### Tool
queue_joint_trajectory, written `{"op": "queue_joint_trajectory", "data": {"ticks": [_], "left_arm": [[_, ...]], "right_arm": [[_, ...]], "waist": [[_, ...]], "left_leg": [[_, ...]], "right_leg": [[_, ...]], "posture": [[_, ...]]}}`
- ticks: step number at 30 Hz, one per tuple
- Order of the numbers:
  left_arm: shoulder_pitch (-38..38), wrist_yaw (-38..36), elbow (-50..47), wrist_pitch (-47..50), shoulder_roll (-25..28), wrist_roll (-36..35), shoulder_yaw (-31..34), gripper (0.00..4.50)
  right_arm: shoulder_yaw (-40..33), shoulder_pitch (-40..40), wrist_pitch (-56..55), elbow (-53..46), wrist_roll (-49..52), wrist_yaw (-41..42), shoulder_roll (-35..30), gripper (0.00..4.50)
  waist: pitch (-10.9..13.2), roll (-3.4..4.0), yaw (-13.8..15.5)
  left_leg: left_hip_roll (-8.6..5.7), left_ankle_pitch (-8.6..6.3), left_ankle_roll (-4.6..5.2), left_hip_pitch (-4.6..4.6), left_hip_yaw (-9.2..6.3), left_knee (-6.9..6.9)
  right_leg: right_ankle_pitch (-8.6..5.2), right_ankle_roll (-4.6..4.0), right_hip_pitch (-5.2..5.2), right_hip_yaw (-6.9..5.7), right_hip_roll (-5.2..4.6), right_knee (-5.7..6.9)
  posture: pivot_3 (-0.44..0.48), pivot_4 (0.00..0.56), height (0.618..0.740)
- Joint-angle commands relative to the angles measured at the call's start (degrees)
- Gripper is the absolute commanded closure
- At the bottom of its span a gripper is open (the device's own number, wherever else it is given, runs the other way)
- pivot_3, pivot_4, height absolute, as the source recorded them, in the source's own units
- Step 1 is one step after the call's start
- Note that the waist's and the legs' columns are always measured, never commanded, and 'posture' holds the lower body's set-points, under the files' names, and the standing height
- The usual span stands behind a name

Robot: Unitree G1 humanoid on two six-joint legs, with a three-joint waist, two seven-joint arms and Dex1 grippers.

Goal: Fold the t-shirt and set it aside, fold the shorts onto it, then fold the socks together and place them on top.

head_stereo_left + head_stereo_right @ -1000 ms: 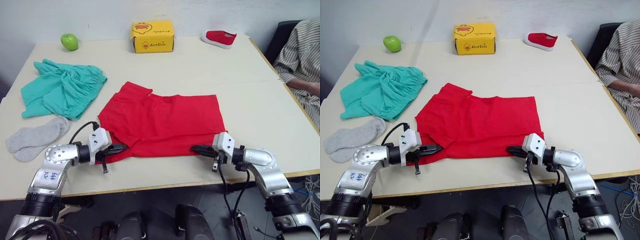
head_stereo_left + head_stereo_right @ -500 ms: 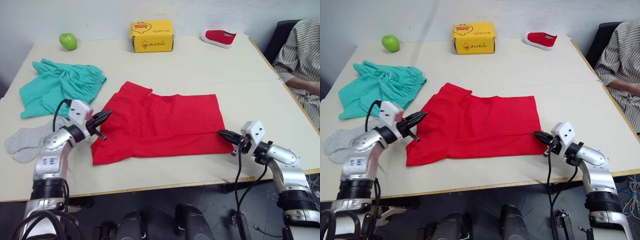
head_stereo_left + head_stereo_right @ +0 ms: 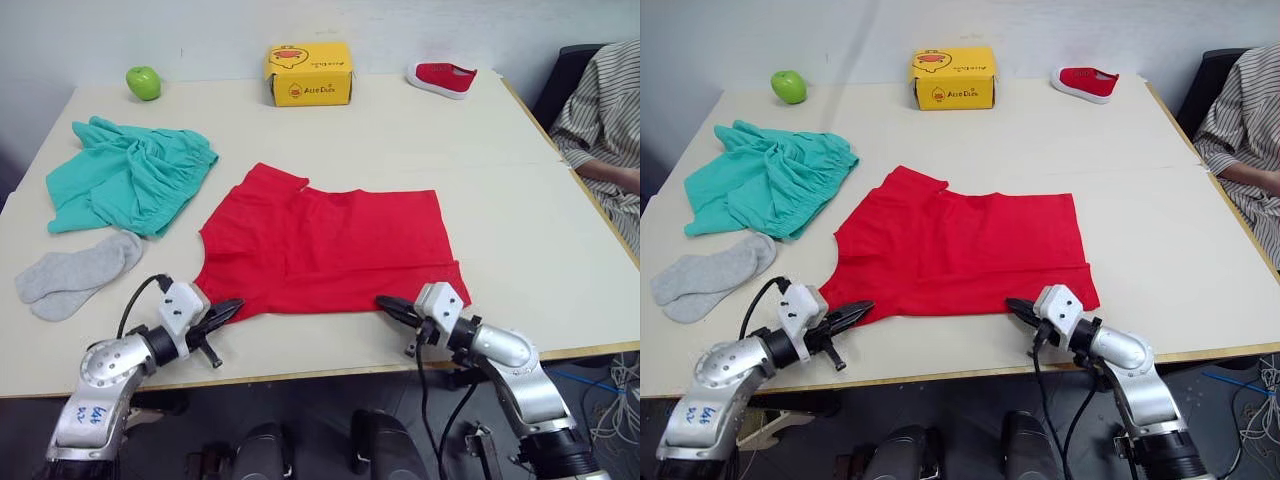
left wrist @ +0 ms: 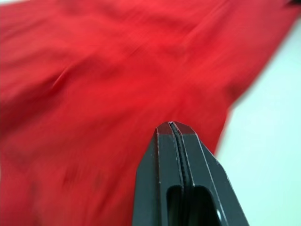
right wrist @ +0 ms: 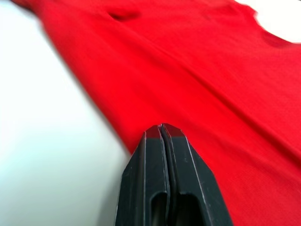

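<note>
Both pairs of jaws are seen pressed fully together in the wrist views, with nothing caught between them. The left gripper [image 3: 232,306] is held low at the near left corner of the shirt [image 3: 325,243], its closed tips at the hem edge; whether the cloth is touched cannot be told. The right gripper [image 3: 384,305] is placed likewise at the near hem, toward the shirt's right side, its tips at the edge of the cloth. The shirt is spread across the middle of the table [image 3: 500,180], folded into a rough rectangle, with one sleeve left sticking out at the far left. The shorts [image 3: 130,176] are found crumpled to the far left of the shirt, just beside it. The socks [image 3: 72,274] are laid flat, one overlapping the other, nearer than the shorts and well left of the left gripper. An apple [image 3: 143,82], a yellow box [image 3: 310,72] and a red shoe [image 3: 441,77] are set along the far edge. A person's striped sleeve [image 3: 600,110] is seen at the right side.
</note>
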Motion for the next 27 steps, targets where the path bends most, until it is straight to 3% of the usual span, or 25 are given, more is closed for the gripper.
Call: {"op": "queue_joint_trajectory", "data": {"ticks": [1,5,7,9,12,16,21,27], "left_arm": [[2.0,3.2,2.0,-1.1,0.7,2.5,3.2,4.5],[1.3,2.7,6.1,-3.1,2.7,1.4,7.3,4.5],[0.8,-0.8,4.6,-2.7,3.0,-5.8,11.3,4.5],[0.8,-2.7,3.9,-2.0,3.9,-8.3,13.2,4.5],[2.9,-8.6,1.9,-0.6,7.3,-11.8,15.7,3.89],[8.3,-18.0,-1.1,-4.7,13.8,-9.8,14.8,2.62],[7.7,-18.9,1.4,-12.1,14.6,-3.9,11.0,0.99],[-0.3,-15.5,11.9,-19.0,14.4,7.8,1.8,0.99]], "right_arm": [[-5.7,1.4,-2.7,4.2,-0.3,-2.5,-2.7,4.46],[-12.7,2.8,-4.1,8.0,4.3,0.6,-7.9,4.46],[-16.9,4.2,2.7,4.9,12.8,4.6,-9.9,4.46],[-19.1,5.0,6.7,2.5,17.2,6.7,-11.2,4.46],[-19.2,7.5,8.8,-1.3,19.0,13.2,-15.8,3.86],[-16.7,7.9,4.0,-2.8,14.6,19.4,-21.3,2.47],[-11.0,2.0,0.4,2.0,8.0,21.4,-23.3,0.72],[-2.5,-10.2,-5.3,15.6,-0.7,21.5,-20.4,0.72]], "waist": [[0.0,0.0,0.1],[-0.2,-0.03,0.2],[-0.2,-0.03,0.0],[-0.2,-0.03,0.0],[-0.2,0.0,-0.2],[-0.2,-0.01,-0.2],[-0.2,-0.01,0.0],[-0.2,-0.01,-0.1]], "left_leg": [[-0.01,-0.01,0.02,0.03,0.0,0.0],[-0.03,-0.05,0.09,0.09,-0.01,0.0],[-0.01,-0.06,0.09,0.1,0.0,-0.01],[0.1,-0.09,0.04,0.06,-0.01,-0.01],[0.16,-0.11,-0.01,0.07,0.01,-0.02],[0.15,-0.14,-0.03,0.1,0.07,-0.1],[0.12,-0.21,0.1,0.06,0.13,-0.05],[0.1,-0.18,0.05,0.06,0.21,-0.02]], "right_leg": [[0.0,-0.01,0.03,0.0,-0.02,0.0],[-0.01,-0.01,0.09,-0.01,-0.06,-0.02],[-0.02,-0.03,0.09,-0.01,-0.06,-0.04],[-0.04,-0.07,0.06,0.0,-0.07,-0.04],[-0.06,-0.11,0.03,0.0,-0.06,-0.03],[-0.1,-0.16,0.02,-0.02,0.06,-0.1],[-0.09,-0.15,0.01,-0.03,0.03,-0.21],[-0.08,-0.14,0.0,-0.07,0.02,-0.18]], "posture": [[0.0,0.15,0.74],[0.0,0.15,0.74],[0.0,0.15,0.74],[0.0,0.15,0.74],[0.0,0.15,0.74],[0.0,0.15,0.74],[0.0,0.15,0.74],[0.0,0.15,0.74]]}}
